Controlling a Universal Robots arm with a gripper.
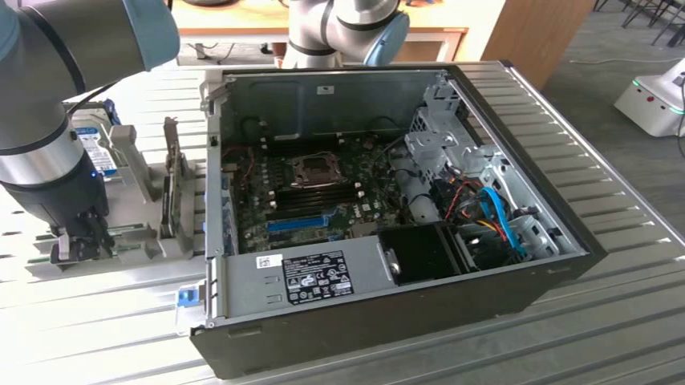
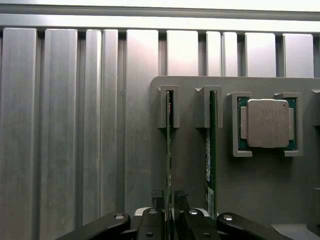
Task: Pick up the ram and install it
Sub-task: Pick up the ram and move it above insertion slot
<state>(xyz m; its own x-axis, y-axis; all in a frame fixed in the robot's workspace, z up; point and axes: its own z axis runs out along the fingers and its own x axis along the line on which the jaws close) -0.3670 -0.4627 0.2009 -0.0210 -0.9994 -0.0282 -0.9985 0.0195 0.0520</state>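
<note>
Your hand straddles the ram in its holder slot. Can't tell if it's pinching or just spread around it.

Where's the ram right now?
The ram stands on edge in the grey holder, on the exterior view's left of the computer case, beside the other stick, at the pincer.

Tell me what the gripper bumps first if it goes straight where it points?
Probably the green stick at the edge of the gray holder, straight ahead of the gripper; depth is unclear.
</note>
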